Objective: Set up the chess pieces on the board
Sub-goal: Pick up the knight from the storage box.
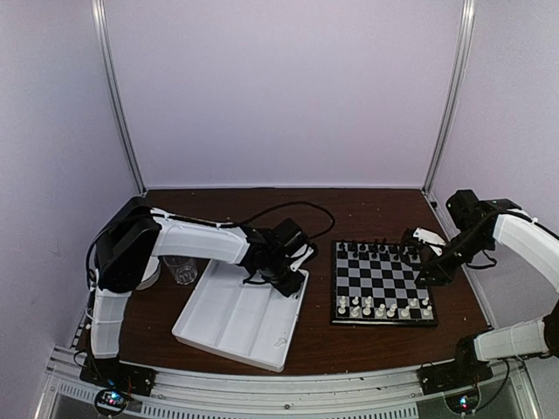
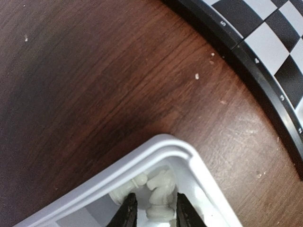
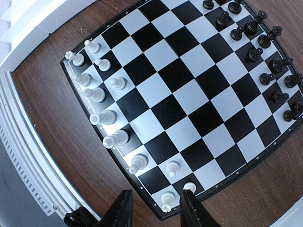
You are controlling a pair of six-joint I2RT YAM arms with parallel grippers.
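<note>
The board point(image 1: 384, 281) lies right of centre, with black chess pieces point(image 1: 380, 250) on its far rows and white ones point(image 1: 384, 307) on its near rows. In the right wrist view the white men point(image 3: 102, 97) line the board's point(image 3: 189, 94) left side and the black men point(image 3: 265, 52) its upper right. My right gripper point(image 3: 156, 210) hovers open over the corner by a white rook point(image 3: 168, 198), holding nothing; in the top view it point(image 1: 425, 272) is at the board's right edge. My left gripper point(image 2: 156, 213) is down in the tray's corner, open, its jaws either side of a white knight point(image 2: 162, 189). A white pawn point(image 2: 127, 187) lies beside it.
The white three-compartment tray point(image 1: 218, 323) sits left of the board, tilted; its rim point(image 2: 142, 156) fills the left wrist view's lower part, with the board's black rim point(image 2: 255, 66) at upper right. A clear glass point(image 1: 183, 269) stands behind the tray. A black cable point(image 1: 288, 209) loops at the back.
</note>
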